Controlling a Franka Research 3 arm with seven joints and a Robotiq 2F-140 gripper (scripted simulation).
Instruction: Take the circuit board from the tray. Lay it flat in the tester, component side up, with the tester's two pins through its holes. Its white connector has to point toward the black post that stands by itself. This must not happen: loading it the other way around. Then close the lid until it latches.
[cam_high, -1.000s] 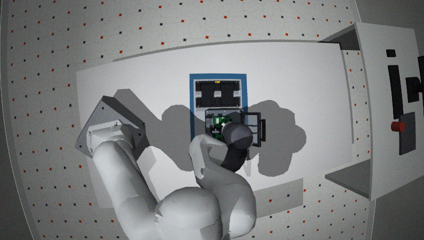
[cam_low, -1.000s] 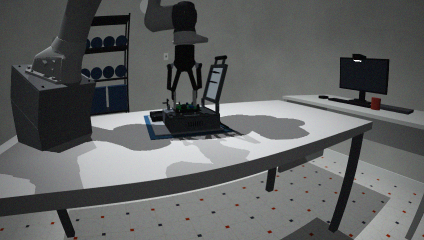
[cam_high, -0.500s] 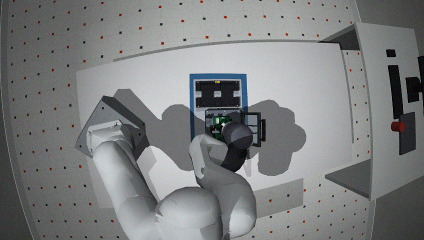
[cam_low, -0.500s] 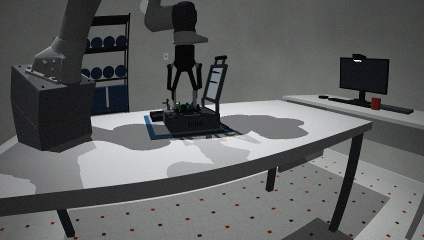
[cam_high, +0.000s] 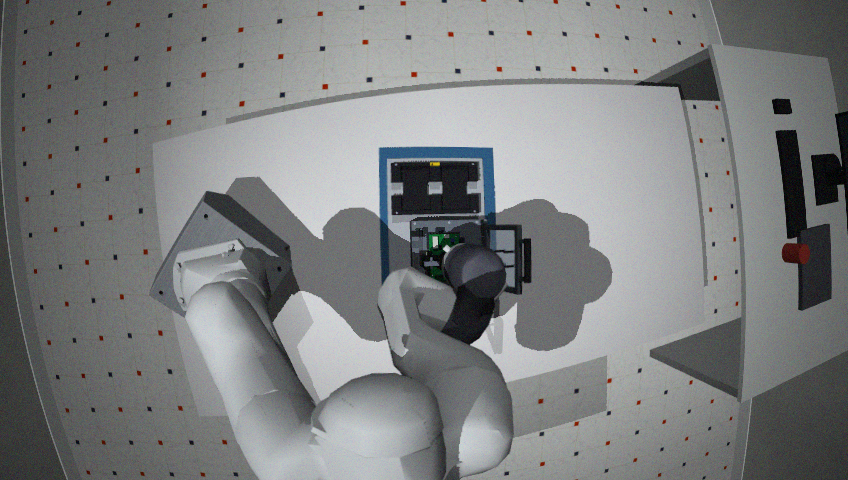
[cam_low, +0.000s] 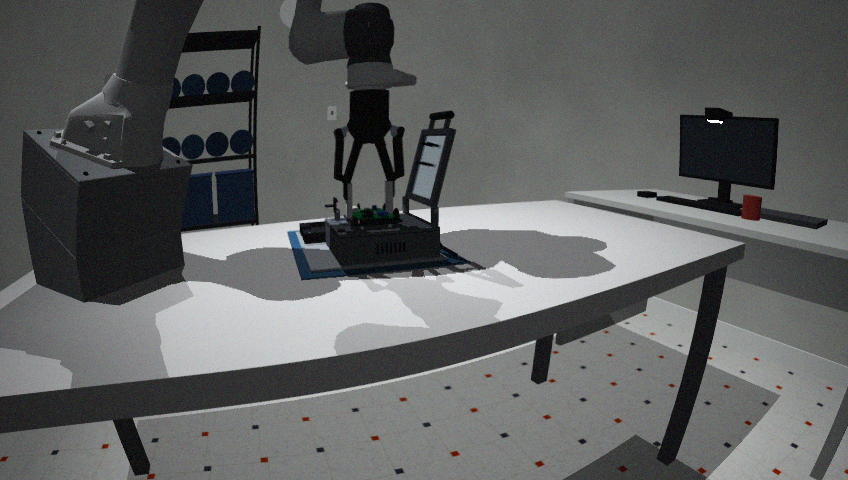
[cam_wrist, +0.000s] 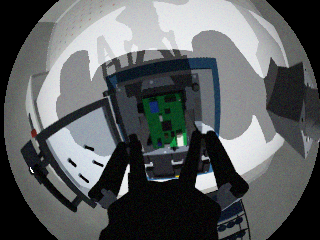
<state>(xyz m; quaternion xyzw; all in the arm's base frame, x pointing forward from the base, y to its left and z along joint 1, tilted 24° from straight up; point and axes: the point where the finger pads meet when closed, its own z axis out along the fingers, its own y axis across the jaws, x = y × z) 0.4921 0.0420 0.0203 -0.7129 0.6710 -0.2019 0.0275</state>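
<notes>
The green circuit board is level, component side up, over the middle of the tester. Its white connector is at the end nearest the tray. My gripper points down and looks shut on the board, a finger against each long edge near the connector end. The tester's pins are hidden, and I cannot tell whether the board is fully down. The lid stands open, tilted back. Which post is the lone black one is unclear.
A blue mat lies under tester and tray. The lid's handle sticks out at its free edge, beside my gripper. The arm's grey pedestal is at the left. A desk with a monitor and red cup is off to the right.
</notes>
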